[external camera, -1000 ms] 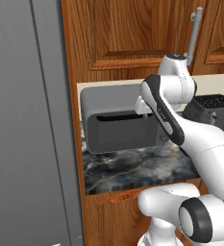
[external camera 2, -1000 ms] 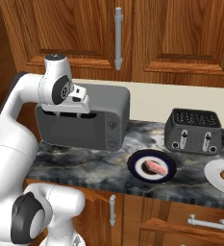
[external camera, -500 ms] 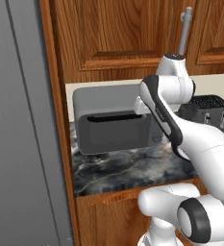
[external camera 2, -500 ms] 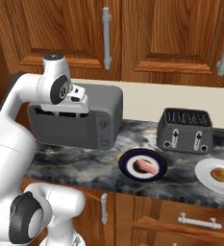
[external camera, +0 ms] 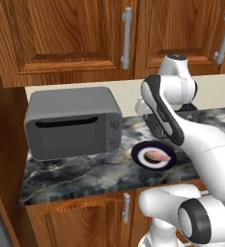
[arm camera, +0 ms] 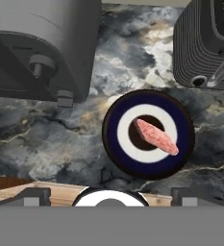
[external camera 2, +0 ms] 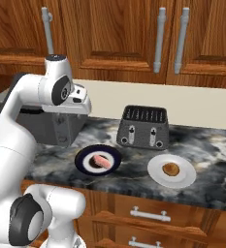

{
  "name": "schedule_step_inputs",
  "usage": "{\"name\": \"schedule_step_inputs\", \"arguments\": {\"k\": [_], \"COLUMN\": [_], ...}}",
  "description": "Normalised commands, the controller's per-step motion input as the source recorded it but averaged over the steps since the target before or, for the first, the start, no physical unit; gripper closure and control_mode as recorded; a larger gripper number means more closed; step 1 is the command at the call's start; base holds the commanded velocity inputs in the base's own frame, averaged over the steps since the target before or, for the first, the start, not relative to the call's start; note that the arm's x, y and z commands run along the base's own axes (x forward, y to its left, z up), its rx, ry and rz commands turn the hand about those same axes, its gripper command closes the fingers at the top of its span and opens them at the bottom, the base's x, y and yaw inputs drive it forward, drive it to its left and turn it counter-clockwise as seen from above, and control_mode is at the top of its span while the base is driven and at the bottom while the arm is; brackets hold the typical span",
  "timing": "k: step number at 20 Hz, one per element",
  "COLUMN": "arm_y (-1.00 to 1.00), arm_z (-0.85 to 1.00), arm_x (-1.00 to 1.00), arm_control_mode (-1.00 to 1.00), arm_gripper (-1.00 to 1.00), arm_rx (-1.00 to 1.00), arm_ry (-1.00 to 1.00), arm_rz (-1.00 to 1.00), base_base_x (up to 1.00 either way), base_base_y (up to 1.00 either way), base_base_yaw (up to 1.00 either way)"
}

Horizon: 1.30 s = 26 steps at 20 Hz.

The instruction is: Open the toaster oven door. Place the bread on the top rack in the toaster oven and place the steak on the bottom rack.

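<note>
On the counter nothing's loaded yet — toaster oven door (external camera: 71, 137) shut, steak (arm camera: 155, 136) and bread (external camera 2: 170, 169) still plated, gripper (arm camera: 108, 192) jaws spread wide, empty.

Base: I see both base views have shifted to the right along the table; the camera moved, not the things.
Hand: it was at the toaster oven door (external camera: 70, 136); now it is over the steak (arm camera: 155, 136) on its dark plate (arm camera: 114, 139).
Bread (external camera 2: 170, 169): now fully in view.
</note>
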Motion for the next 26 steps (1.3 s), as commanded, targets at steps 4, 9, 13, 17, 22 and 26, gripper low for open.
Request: {"name": "schedule_step_inputs", "arguments": {"k": [4,9,13,17,22,26], "arm_y": [0.00,0.00,0.00,0.00,0.00,0.00], "arm_z": [0.00,0.00,0.00,0.00,0.00,0.00], "arm_x": [0.00,0.00,0.00,0.00,0.00,0.00], "arm_control_mode": [1.00,1.00,1.00,1.00,-1.00,-1.00], "arm_gripper": [-1.00,-1.00,-1.00,-1.00,-1.00,-1.00], "arm_rx": [0.00,0.00,0.00,0.00,0.00,0.00], "arm_ry": [0.00,0.00,0.00,0.00,0.00,0.00], "arm_rz": [0.00,0.00,0.00,0.00,0.00,0.00], "base_base_x": [-0.01,0.00,0.00,0.00,0.00,0.00], "base_base_y": [-0.66,-0.18,0.00,0.00,0.00,0.00], "base_base_yaw": [0.00,0.00,0.00,0.00,0.00,0.00]}}
